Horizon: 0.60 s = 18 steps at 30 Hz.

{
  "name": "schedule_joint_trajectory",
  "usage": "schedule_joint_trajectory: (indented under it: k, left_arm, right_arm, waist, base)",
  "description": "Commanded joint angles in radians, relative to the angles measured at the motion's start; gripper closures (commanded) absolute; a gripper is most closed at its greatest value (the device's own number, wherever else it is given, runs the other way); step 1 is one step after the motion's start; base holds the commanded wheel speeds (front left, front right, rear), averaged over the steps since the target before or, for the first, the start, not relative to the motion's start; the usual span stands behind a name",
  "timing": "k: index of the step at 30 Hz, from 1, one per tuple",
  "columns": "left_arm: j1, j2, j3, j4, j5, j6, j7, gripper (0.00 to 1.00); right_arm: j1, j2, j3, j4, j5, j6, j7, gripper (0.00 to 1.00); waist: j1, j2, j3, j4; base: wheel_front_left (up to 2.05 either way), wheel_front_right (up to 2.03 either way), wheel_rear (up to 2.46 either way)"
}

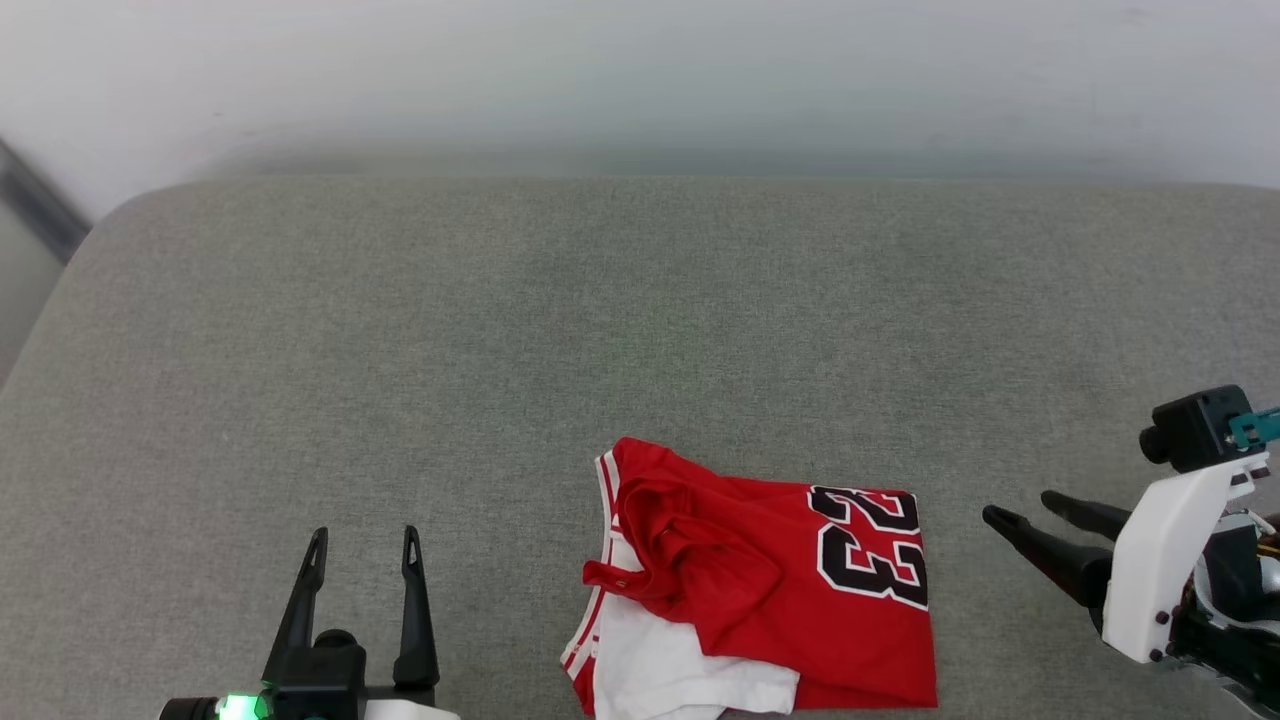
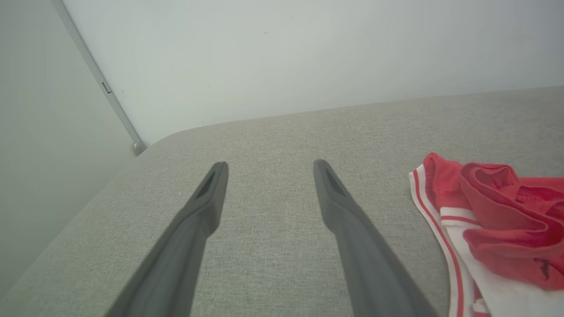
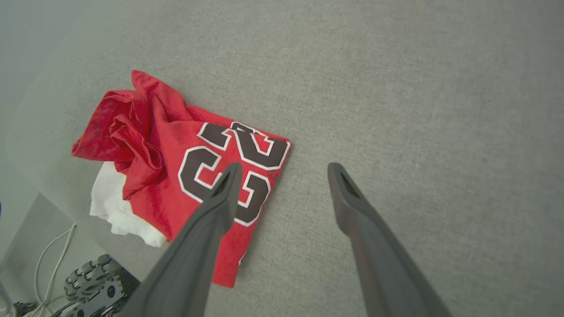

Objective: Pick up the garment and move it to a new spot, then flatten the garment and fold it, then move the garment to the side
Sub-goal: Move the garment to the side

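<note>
Head view, entry one: the garment point(image 1: 770, 580), a red jersey shirt, lies on the grey upholstered surface point(image 1: 500, 350) close to its near edge, between the two arms and touching neither

- Lie of the shirt: right half flat and squared, black white-edged numerals "23" point(image 1: 870, 545) facing up. The left half is bunched into a raised red ridge, with a white sleeve point(image 1: 670, 670) showing beneath and striped trim point(image 1: 605, 500) along the far-left edge
- Left gripper point(image 1: 364, 534): fingers spread wide, nothing between them, pointing away over bare cushion well left of the shirt
- Right gripper point(image 1: 1019, 505): fingers parted and empty, tips aimed toward the shirt's right edge, near it but clear of it
- Stage, as judged: this lie fits a rumpled shirt waiting to be lifted and equally a loosely folded one already set down. The scene does not settle which
- Handling, as judged: should a grip be called for, the flat doubled right edge offers firmer purchase than the loose ridge, which would likely pull out and undo the shape. Fingers should come in low and level, so that they take only the cloth and not the cushion
- Materials: shirt of thin, matte, limp knit that creases softly. Numerals look like a stiffer applied layer. Surface is coarse woven fabric, slightly padded, rounded at the far-left corner. Fingers are long, dark and tapered, each with a slot near its tip
</note>
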Motion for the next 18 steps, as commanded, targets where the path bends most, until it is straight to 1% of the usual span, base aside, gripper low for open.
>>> schedule_joint_trajectory:
  k: [1, 4, 8, 12, 15, 18]
  left_arm:
    - [-0.016, -0.002, -0.003, 0.002, 0.004, -0.005, -0.002, 0.00]
    - [-0.035, -0.004, -0.006, 0.004, 0.004, -0.008, -0.002, 0.00]
    - [-0.057, -0.007, -0.009, 0.003, 0.004, -0.014, -0.002, 0.00]
    - [-0.077, -0.012, -0.013, 0.002, 0.006, -0.016, -0.002, 0.00]
    - [-0.095, -0.014, -0.017, 0.000, 0.007, -0.019, -0.002, 0.00]
    - [-0.107, -0.017, -0.023, -0.002, 0.010, -0.020, -0.002, 0.00]
  right_arm:
    - [0.005, -0.004, -0.009, 0.012, 0.049, 0.000, 0.040, 0.00]
    - [0.022, -0.003, -0.027, 0.045, 0.141, 0.000, 0.135, 0.00]
    - [0.009, 0.036, -0.046, 0.105, 0.207, 0.000, 0.189, 0.00]
    - [-0.022, 0.080, -0.033, 0.166, 0.226, 0.000, 0.211, 0.00]
    - [-0.047, 0.110, -0.021, 0.206, 0.221, 0.000, 0.203, 0.00]
    - [-0.056, 0.136, 0.018, 0.248, 0.208, -0.001, 0.207, 0.00]
  waist:
    - [0.0000, 0.0000, 0.013, 0.010]
    - [0.0000, 0.0000, 0.035, 0.026]
    - [0.0000, 0.0000, 0.064, 0.045]
    - [0.0000, 0.0000, 0.099, 0.066]
    - [0.0000, 0.0000, 0.128, 0.082]
    - [0.0000, 0.0000, 0.153, 0.098]
  base:
    - [0.00, 0.00, 0.00]
    - [0.00, 0.00, 0.00]
    - [0.00, 0.00, 0.00]
    - [0.00, 0.00, 0.00]
    - [0.00, 0.00, 0.00]
    - [0.00, 0.00, 0.00]
